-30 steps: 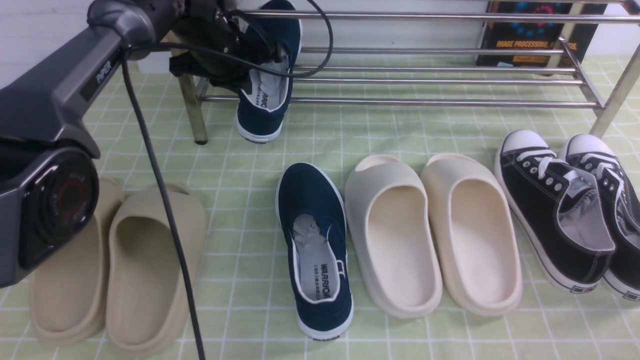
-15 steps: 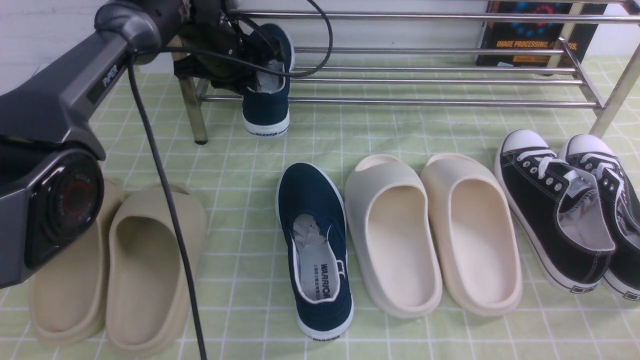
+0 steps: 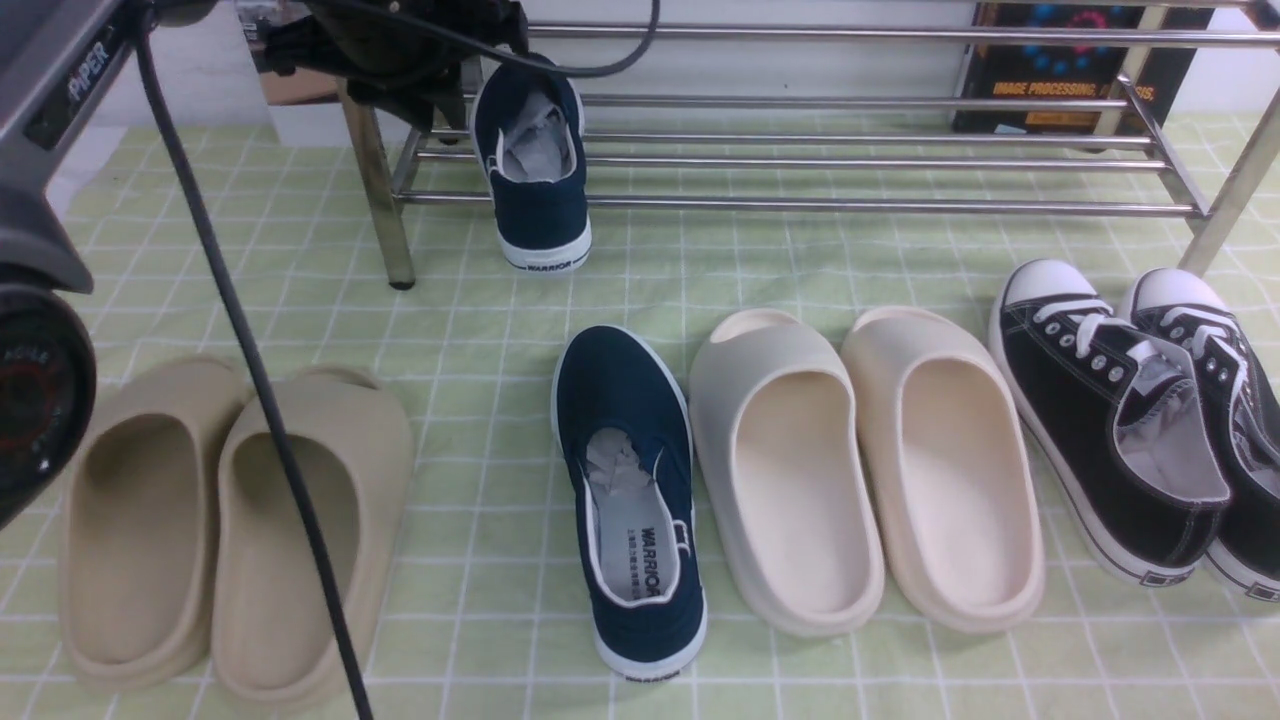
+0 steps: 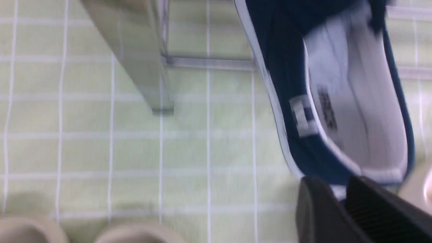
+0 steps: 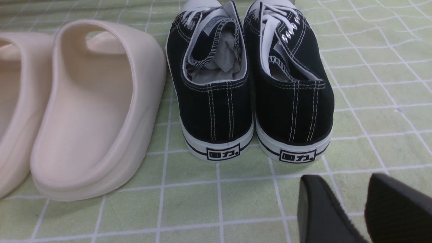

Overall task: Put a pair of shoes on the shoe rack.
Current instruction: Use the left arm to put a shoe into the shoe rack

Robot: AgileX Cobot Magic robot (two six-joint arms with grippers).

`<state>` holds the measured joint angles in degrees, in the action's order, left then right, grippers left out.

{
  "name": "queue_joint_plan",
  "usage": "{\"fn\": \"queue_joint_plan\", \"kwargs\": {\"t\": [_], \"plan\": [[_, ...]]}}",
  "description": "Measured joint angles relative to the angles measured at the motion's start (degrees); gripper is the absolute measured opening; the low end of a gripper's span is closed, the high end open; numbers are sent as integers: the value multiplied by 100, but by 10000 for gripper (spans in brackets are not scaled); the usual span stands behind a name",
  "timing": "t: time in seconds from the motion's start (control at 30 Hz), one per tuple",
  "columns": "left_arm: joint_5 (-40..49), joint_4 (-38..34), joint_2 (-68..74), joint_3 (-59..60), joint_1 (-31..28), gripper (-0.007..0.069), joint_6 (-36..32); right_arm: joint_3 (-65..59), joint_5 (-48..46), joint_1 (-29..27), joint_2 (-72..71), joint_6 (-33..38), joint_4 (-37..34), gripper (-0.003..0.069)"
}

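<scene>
One navy-blue canvas slip-on sneaker with a white rubber sole lies on the lower bars of the wide chrome-tube shoe rack. It sits at the rack's left end, just beside the front left leg, with its toe to the back and its heel jutting out past the front bar. Its navy-blue mate lies on the worktop's green checked cloth, well in front of the rack, between a pair of tan foam slides and a pair of cream foam slides. Two black lace-up sneakers with white toe caps stand at the far right.

The left gripper hangs near the racked sneaker, with none of the shoe between its jaws. Only a sliver shows between them, but they are not fully pressed together. The right gripper hovers low behind the black sneakers' heels — jaws spread a little, pinching nothing.
</scene>
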<state>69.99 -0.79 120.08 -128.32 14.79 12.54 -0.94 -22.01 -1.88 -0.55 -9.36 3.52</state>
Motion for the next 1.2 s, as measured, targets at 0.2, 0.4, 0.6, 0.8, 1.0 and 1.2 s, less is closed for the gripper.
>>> {"fn": "queue_joint_plan", "kwargs": {"t": [0.2,0.4,0.6,0.8,1.0,1.2], "plan": [[85,-87,6,675,556,-13,-298,0,0,0,0,0,0,246],[-546,-17,281,1405,667,-13,-228,0,0,0,0,0,0,246],[-931,624,397,1473,486,-13,489,0,0,0,0,0,0,246],[-1548,1091,397,1473,423,-13,963,0,0,0,0,0,0,246],[-1613,1176,397,1473,382,-13,1113,0,0,0,0,0,0,246],[-842,1091,371,1473,382,-13,1087,0,0,0,0,0,0,246]]}}
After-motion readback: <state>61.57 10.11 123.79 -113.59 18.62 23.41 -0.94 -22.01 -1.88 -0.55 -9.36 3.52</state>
